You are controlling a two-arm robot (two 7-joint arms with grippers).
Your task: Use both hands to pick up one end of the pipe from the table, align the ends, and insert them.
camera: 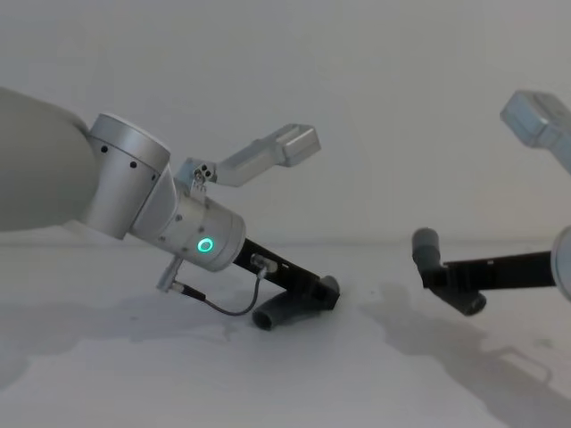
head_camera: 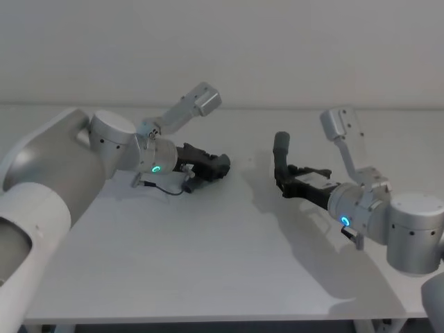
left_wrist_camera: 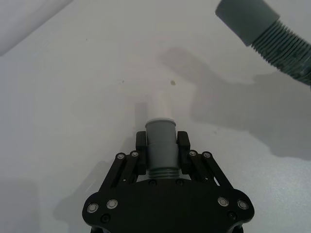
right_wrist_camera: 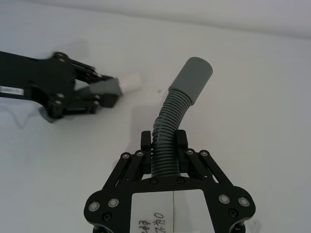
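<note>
Black left gripper (left_wrist_camera: 162, 144) clamps the dark grey whitish-tipped hose piece (left_wrist_camera: 160, 127) low over the matte white table (head_camera: 208, 263); black right gripper (right_wrist_camera: 164, 145) clasps the ribbed grey wide-cuffed hose piece (right_wrist_camera: 182, 94), well apart.

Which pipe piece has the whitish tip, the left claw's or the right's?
The left claw holds it: that piece has a whitish tip beyond its grey cuff. The right claw holds a piece ending in a plain grey cuff.

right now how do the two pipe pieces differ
The left piece, in the left pincer, ends in a narrow whitish tip; the right piece, in the right pincer, ends in a wider grey cuff. The left piece sits low by the table; the right piece is held clear of it, cuff up. Both are grey and clamped.
</note>
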